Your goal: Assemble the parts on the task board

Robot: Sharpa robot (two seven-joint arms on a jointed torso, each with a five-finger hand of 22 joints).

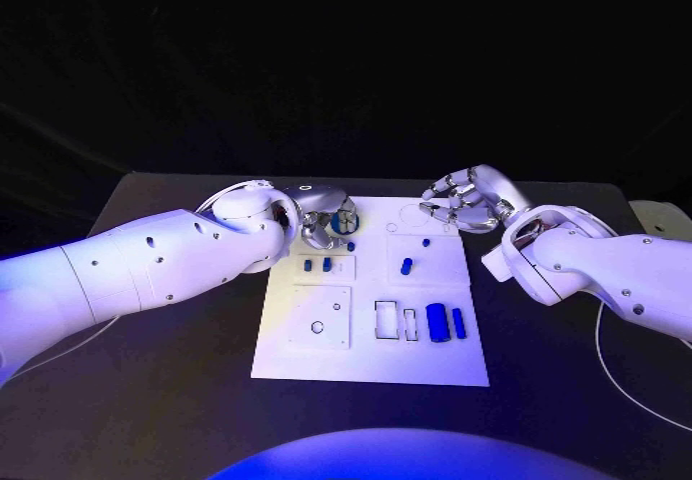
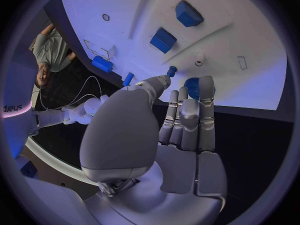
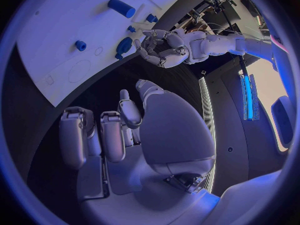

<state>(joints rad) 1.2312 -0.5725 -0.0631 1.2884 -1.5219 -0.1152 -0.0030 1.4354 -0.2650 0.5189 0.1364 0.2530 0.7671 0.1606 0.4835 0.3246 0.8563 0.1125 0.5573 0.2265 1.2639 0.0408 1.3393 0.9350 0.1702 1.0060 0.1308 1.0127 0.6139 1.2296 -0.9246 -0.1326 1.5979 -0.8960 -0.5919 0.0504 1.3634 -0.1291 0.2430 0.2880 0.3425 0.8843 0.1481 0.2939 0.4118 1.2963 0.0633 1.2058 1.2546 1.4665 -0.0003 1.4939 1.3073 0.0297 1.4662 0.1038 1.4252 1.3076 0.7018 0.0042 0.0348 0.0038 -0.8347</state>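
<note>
The task board [image 1: 372,360] lies in the middle of the black table [image 1: 173,410], with small blue parts [image 1: 437,323] on it, most near its right side and far end. The left hand [image 1: 326,222] is over the far left corner of the board; its fingers are almost straight and close together, and hold nothing. The right hand [image 1: 464,202] hangs at the far right corner, fingers curled in, empty

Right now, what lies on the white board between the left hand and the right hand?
Head view: a bare stretch of the white task board separates the left hand from the right hand; a small blue part lies nearer the robot, outside that gap.
</note>
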